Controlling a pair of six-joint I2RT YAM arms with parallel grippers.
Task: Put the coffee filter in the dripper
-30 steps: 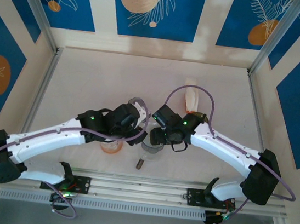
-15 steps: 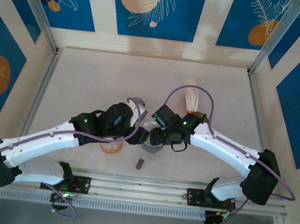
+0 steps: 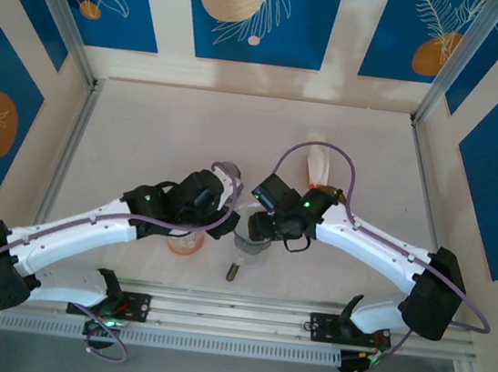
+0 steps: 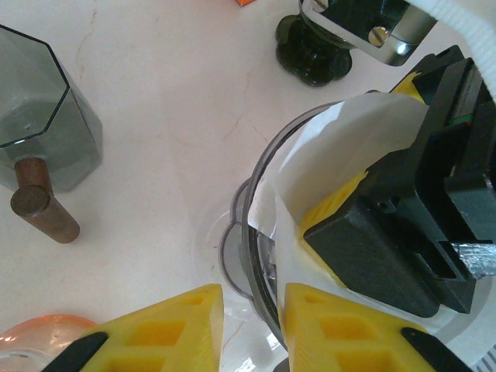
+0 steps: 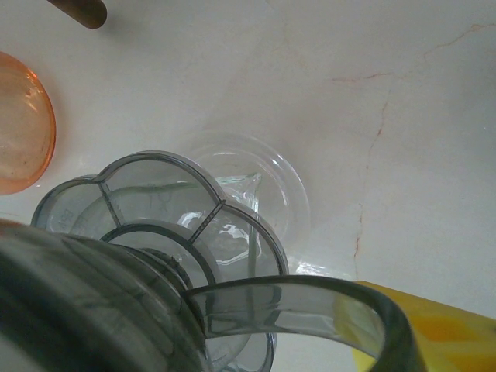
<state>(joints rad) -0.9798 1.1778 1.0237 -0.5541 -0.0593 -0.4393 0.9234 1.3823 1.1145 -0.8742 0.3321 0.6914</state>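
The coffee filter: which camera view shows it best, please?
Left wrist: the white coffee filter is seen close, curling inside the dripper rim. In the top view the arms cover it; the right wrist looks along the dripper's grey wall.

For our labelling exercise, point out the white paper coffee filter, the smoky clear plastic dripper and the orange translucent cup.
white paper coffee filter (image 4: 341, 143), left wrist view, its upper flap.
smoky clear plastic dripper (image 5: 147, 194), right wrist view, its scalloped flange.
orange translucent cup (image 5: 19, 128), right wrist view, inside wall.
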